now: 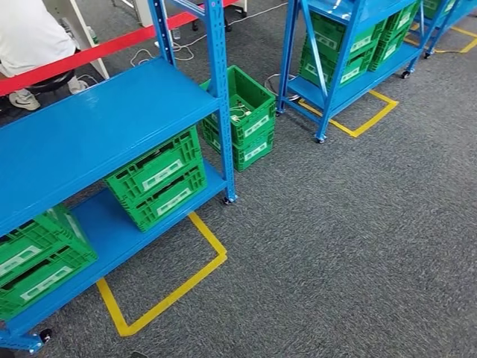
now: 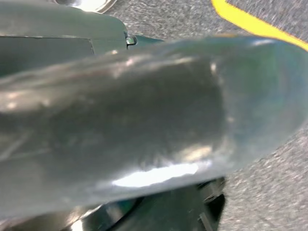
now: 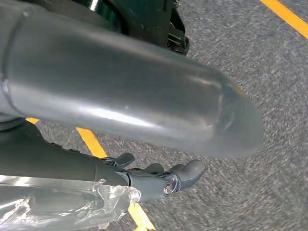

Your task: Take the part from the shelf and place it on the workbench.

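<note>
You have no part singled out yet: the nearest shelf [image 1: 101, 127] lies ahead and to your left, its upper deck bare blue, and what it carries sits lower down in green crates, one [image 1: 160, 175] stack of two on the bottom deck near the corner post and another [image 1: 33, 261] further left. A third stack [image 1: 241, 112] stands on the carpet just past that post with something pale inside, too small to name, so you cannot tell whether the part is there or in the shelf crates. No bench shows among the racks and the carpet. The shelf runs its long side from near-left to far-right across your view, so by my judgement the left arm is the closer one, and the robot must step and turn left before either arm can reach. Your right hand [image 3: 160, 180] hangs low over the carpet beside a yellow floor line [image 3: 91, 142]; its fingers [image 3: 188, 171] lie stretched out, slightly apart, gripping nothing. Your left hand [image 2: 72, 43] is a dark slab behind a blurred silver surface, and you cannot tell how its fingers lie. A seated person [image 1: 28, 37] is beyond the shelf, so keep that side in mind when walking in.
</note>
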You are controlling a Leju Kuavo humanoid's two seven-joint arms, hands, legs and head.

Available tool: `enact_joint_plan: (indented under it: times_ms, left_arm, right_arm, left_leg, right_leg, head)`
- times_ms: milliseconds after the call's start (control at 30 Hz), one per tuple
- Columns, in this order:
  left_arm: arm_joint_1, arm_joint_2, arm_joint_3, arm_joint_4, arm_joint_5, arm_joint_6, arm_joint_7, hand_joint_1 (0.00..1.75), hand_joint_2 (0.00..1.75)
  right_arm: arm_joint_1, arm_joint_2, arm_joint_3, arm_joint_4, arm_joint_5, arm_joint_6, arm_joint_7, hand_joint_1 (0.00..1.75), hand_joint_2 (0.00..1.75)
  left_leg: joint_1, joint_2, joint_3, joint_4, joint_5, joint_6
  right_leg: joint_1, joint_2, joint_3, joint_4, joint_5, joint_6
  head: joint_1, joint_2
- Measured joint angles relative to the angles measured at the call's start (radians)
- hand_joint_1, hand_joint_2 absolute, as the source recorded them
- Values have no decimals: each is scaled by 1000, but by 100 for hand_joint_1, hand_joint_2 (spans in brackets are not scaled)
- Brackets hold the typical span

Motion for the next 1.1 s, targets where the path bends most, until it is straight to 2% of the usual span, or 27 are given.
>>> enact_joint_plan:
  times_ms: [33, 67, 100, 133, 167, 233, 267, 300, 333, 367, 400, 433, 467, 500, 533, 567, 600, 667, 733, 767, 800, 833, 867, 933, 967, 1033, 1100]
  left_arm:
    - [-1, 0, 1, 0, 0, 0, 0, 0, 0]
    - [0, 0, 2, 0, 0, 1, 0, 0, 0]
    - [2, 0, 3, 0, 0, 2, 0, 0, 0]
    - [4, 1, 5, 0, 0, 2, 0, 0, 0]
    - [4, 0, 6, 0, -1, 3, 0, 0, 0]
    - [2, -1, 7, 0, -1, 3, 0, 0, 0]
    - [1, -2, 8, 0, -1, 3, 0, 0, 0]
    - [1, -2, 10, 0, -1, 3, 0, 0, 0]
    - [2, -2, 11, 0, -1, 3, 0, 0, 0]
    - [3, -3, 13, 0, -1, 3, 0, 0, 0]
    - [4, -3, 14, 0, -1, 3, 0, 0, 0]
    - [4, -2, 16, 0, -2, 3, 0, 0, 0]
    - [3, -2, 16, 0, -2, 3, 0, 0, 0]
    - [2, -1, 18, 0, -3, 3, 0, 0, 0]
    - [3, 0, 19, 0, -3, 3, 0, 0, 0]
    - [4, 0, 20, 0, -4, 3, 0, 0, 0]
    - [7, 0, 21, 0, -4, 3, 0, 0, 0]
    - [8, 1, 23, 0, -4, 3, 0, 0, 0]
    - [3, 0, 23, 0, -5, 3, 0, 0, 0]
    - [1, 0, 23, 0, -6, 3, 0, 0, 0]
    - [1, 0, 23, 0, -6, 3, 0, 0, 0]
    - [3, 0, 23, 0, -6, 3, 0, 0, 0]
    - [5, -1, 23, 0, -6, 3, 0, 0, 0]
    - [9, 0, 23, 0, -7, 5, -1, 0, 0]
    - [9, 0, 25, 0, -8, 6, -2, 0, 0]
    - [7, 1, 30, 0, -10, 7, -4, 0, 0]
    - [7, 0, 37, 0, -13, 7, -5, 0, 0]
  right_arm:
    - [0, 0, 0, 0, 0, 0, 0, 0, 0]
    - [-2, 0, 0, 0, 1, -1, 0, 0, 0]
    - [-4, 0, 0, 0, 1, -1, 0, 0, 0]
    - [-6, 0, 0, 0, 2, -1, -1, 0, 0]
    - [-6, 0, 0, 0, 2, -1, -1, 0, 0]
    - [-4, 0, 0, 0, 3, -1, -1, 0, 0]
    - [-3, 0, 0, 0, 3, -1, -1, 0, 0]
    - [-1, 0, 0, 0, 3, -1, -1, 0, 0]
    - [0, 0, 0, 0, 4, -1, -1, 0, 0]
    - [0, 0, 0, 0, 5, -1, -1, 0, 0]
    - [0, 0, 0, 0, 5, -1, -1, 0, 0]
    - [0, -1, 0, 0, 6, -1, -1, 0, 0]
    - [0, -1, 0, 1, 6, -1, -1, 0, 0]
    - [-1, -1, 0, 1, 7, -1, -1, 0, 0]
    - [-2, -1, 0, 2, 7, -1, -1, 0, 0]
    - [-2, -1, 0, 2, 8, -1, -1, 0, 0]
    - [-2, -1, 0, 2, 8, -1, -1, 0, 0]
    - [-2, -1, 0, 2, 8, -1, -2, 0, 0]
    - [0, -1, 0, 2, 8, -1, -3, 0, 0]
    - [2, -1, 0, 2, 8, -2, -3, 0, 0]
    - [3, -1, 0, 2, 8, -2, -3, 0, 0]
    - [3, -1, 0, 2, 7, -2, -3, 0, 0]
    - [2, -2, 0, 2, 6, -3, -4, 0, 0]
    - [-2, -1, -1, 2, 0, -6, -9, 0, 0]
    - [-4, -1, -2, 2, -3, -7, -14, 0, 0]
    - [-6, -1, -4, 1, -7, -7, -25, 0, 0]
    - [-7, -2, -5, 0, -9, -6, -33, 0, 0]
  left_leg:
    - [-3, 4, 3, -12, -4, 4]
    - [-2, -11, 2, -12, -5, 10]
    - [0, -25, 3, -15, -4, 14]
    - [3, -39, 5, -16, -3, 20]
    - [7, -52, 8, -18, -2, 25]
    - [12, -80, 10, -19, -3, 32]
    - [12, -95, 10, -19, -4, 34]
    - [12, -111, 12, -18, -4, 34]
    - [13, -127, 14, -18, -6, 33]
    - [14, -143, 18, -18, -7, 31]
    - [16, -159, 22, -17, -10, 28]
    - [17, -174, 25, -15, -13, 22]
    - [17, -187, 25, -13, -15, 17]
    - [18, -198, 22, -11, -16, 10]
    - [19, -208, 18, -11, -14, 4]
    - [21, -218, 14, -12, -12, -2]
    - [22, -216, 11, -11, -13, -7]
    - [19, -172, -9, 28, -37, -16]
    - [16, -116, -71, 148, -97, -22]
    - [16, -106, -109, 219, -124, -23]
    - [16, -102, -138, 272, -137, -23]
    - [16, -101, -151, 290, -130, -22]
    - [16, -101, -142, 269, -104, -20]
    - [12, -95, -84, 146, -27, -7]
    - [8, -89, -51, 81, -3, 1]
    - [2, -78, -16, 7, 6, 10]
    - [2, -80, -9, -7, -2, 13]
  right_leg:
    - [3, -13, 3, 0, -4, 4]
    - [3, -25, 8, -3, -7, 8]
    - [3, -25, 12, -1, -12, 14]
    - [1, -7, 9, 12, -24, 19]
    - [-1, 22, -6, 49, -46, 25]
    - [-5, 83, -71, 182, -106, 32]
    - [-6, 95, -109, 251, -130, 34]
    - [-7, 99, -137, 293, -135, 34]
    - [-7, 101, -147, 295, -118, 35]
    - [-8, 105, -137, 255, -82, 35]
    - [-11, 116, -111, 186, -36, 35]
    - [-16, 140, -81, 115, -3, 37]
    - [-20, 163, -57, 60, 16, 36]
    - [-22, 181, -42, 29, 22, 33]
    - [-22, 189, -37, 22, 16, 27]
    - [-21, 181, -35, 20, 16, 19]
    - [-20, 170, -33, 20, 17, 12]
    - [-20, 147, -30, 17, 16, -2]
    - [-17, 117, -26, 16, 12, -13]
    - [-15, 101, -25, 16, 9, -17]
    - [-13, 88, -23, 16, 6, -19]
    - [-11, 78, -20, 16, 3, -20]
    - [-10, 72, -16, 16, 0, -20]
    - [-8, 65, -8, 15, -7, -17]
    - [-6, 62, -5, 16, -11, -14]
    - [-4, 60, -5, 16, -17, -6]
    - [-3, 57, -1, 11, -18, 5]
  head:
    - [1, 0]
    - [1, 0]
    - [1, 0]
    - [3, 0]
    - [6, 0]
    - [13, 0]
    - [14, 0]
    - [15, 0]
    - [15, 0]
    - [15, 0]
    - [15, 0]
    - [15, 0]
    - [16, 0]
    - [16, 0]
    - [16, 0]
    - [16, 0]
    - [15, 0]
    - [9, 0]
    - [2, 0]
    - [2, 0]
    - [2, 0]
    - [2, 0]
    - [2, 0]
    - [2, 0]
    - [2, 0]
    - [2, 0]
    - [2, 0]
